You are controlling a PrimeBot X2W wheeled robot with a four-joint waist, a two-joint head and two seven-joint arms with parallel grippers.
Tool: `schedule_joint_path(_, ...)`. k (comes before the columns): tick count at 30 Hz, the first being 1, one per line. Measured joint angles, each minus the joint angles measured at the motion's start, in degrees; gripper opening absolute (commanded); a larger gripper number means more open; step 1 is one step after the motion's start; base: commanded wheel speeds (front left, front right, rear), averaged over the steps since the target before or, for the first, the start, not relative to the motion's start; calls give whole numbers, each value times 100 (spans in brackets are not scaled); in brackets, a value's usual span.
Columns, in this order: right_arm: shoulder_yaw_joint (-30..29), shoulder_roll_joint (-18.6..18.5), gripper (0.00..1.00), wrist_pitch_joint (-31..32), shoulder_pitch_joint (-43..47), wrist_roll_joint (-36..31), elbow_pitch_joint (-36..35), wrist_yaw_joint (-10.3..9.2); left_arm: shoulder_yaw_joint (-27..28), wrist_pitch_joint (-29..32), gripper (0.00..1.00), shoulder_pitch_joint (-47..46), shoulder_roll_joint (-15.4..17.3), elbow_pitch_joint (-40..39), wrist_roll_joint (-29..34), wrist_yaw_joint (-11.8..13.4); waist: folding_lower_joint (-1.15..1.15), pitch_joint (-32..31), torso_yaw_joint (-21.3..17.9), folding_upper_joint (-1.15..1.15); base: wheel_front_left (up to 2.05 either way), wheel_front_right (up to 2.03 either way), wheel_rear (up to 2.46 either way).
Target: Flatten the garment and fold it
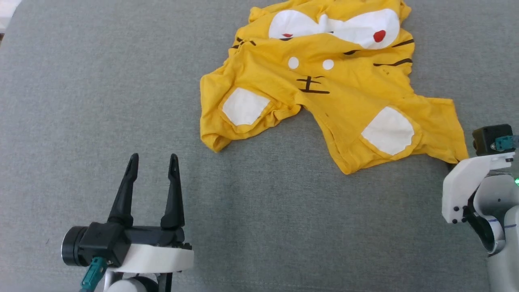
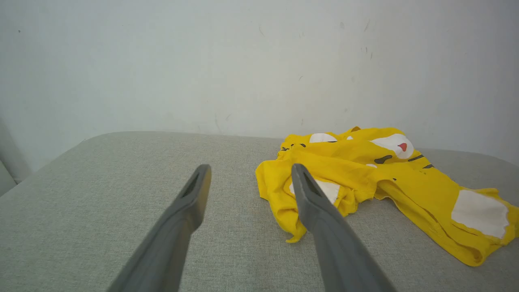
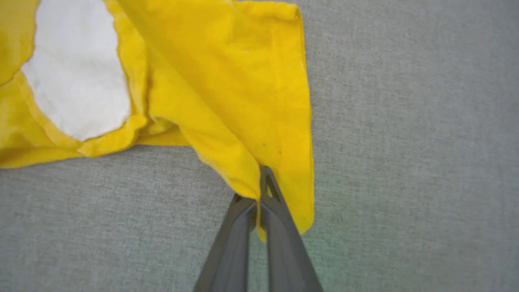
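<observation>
The garment point(image 1: 320, 81), a bright yellow T-shirt with white patches, red dots and black stripes, lies crumpled, print side up, on the grey cloth surface. In the left wrist view the garment point(image 2: 365, 174) lies ahead and to the right of my open left gripper point(image 2: 251, 172). My left gripper point(image 1: 153, 159) hovers at the lower left, well apart from the shirt, nothing between its fingers. My right gripper point(image 3: 259, 182) is shut on the garment's point(image 3: 227, 81) near right corner hem, cloth pinched between the fingers. In the head view the right wrist point(image 1: 478, 182) stands at that corner, its fingers hidden.
The grey fabric surface point(image 1: 284, 227) stretches wide in front of and left of the shirt. A pale wall point(image 2: 243, 61) rises behind the surface's far rounded edge in the left wrist view.
</observation>
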Motion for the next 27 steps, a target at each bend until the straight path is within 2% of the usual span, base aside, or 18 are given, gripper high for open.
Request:
schedule_joint_path(8, -105, -399, 0, -65, 42, -19, 27, 0, 4, 0, 100, 2, -4, 47, 2, -57, 0, -154, -157, 0, 0, 0, 0)
schedule_joint_path(14, -433, -703, 0, -22, 404, -101, -11, 1, 8, 0, 100, 14, -7, 75, 9, -104, -1, -256, -255, 0, 0, 0, 0)
schedule_joint_path(20, -917, -764, 0, -237, 649, -305, 134, 5, -5, 0, 100, 45, -8, 112, 9, -143, -1, -350, -297, 0, 0, 0, 0)
schedule_joint_path(21, -994, -747, 12, -291, 649, -347, 177, 5, -10, 0, 100, 45, -8, 115, 9, -144, -1, -358, -298, 0, 0, 0, 0)
schedule_joint_path(22, -1073, -710, 41, -360, 647, -391, 220, 5, -13, 0, 100, 45, -8, 119, 9, -145, -1, -364, -299, 0, 0, 0, 0)
schedule_joint_path(23, -1174, -649, 78, -433, 642, -419, 267, 4, -15, 0, 100, 45, -8, 121, 9, -145, -1, -368, -300, 0, 0, 0, 0)
schedule_joint_path(24, -1221, -583, 100, -486, 639, -434, 299, 4, -18, 0, 100, 45, -9, 123, 9, -145, -1, -372, -301, 0, 0, 0, 0)
schedule_joint_path(27, -1237, -368, 100, -541, 587, -368, 320, 4, -14, 0, 100, 45, -10, 123, 9, -145, -1, -387, -302, 0, 0, 0, 0)
